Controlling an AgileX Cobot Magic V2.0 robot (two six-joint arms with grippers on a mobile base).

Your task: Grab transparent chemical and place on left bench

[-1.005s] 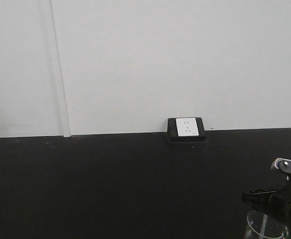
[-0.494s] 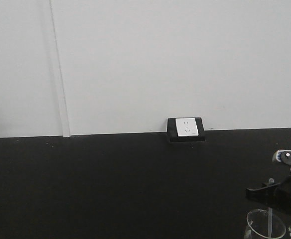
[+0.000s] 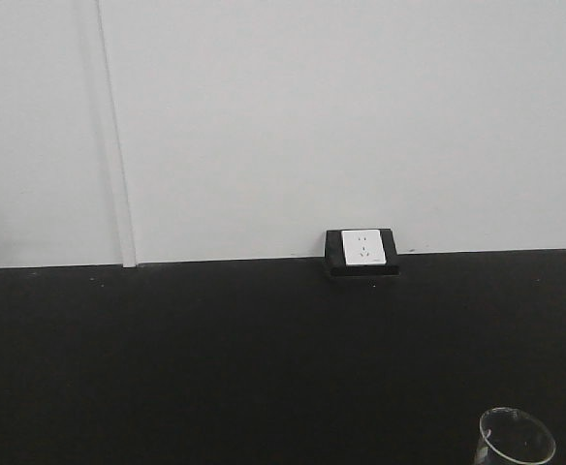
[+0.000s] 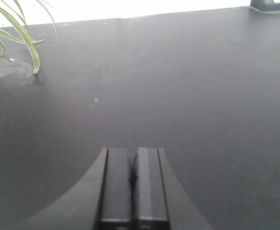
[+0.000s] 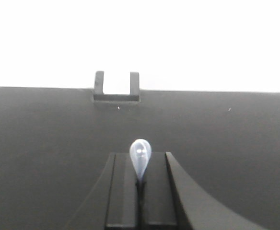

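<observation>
Clear glass beaker (image 3: 517, 438), translucent plastic dropper (image 5: 140, 158), matt bench (image 3: 215, 358).

left black claw (image 4: 132, 158): fingers pressed flat together, pointing forward | right black claw (image 5: 140, 171): fingers pinched tight on a small clear plastic dropper (image 5: 140, 153), pointing forward

Open black bench (image 3: 215, 368); socket box (image 3: 361, 254) at rear wall, beaker (image 3: 516, 441) front-right.
</observation>
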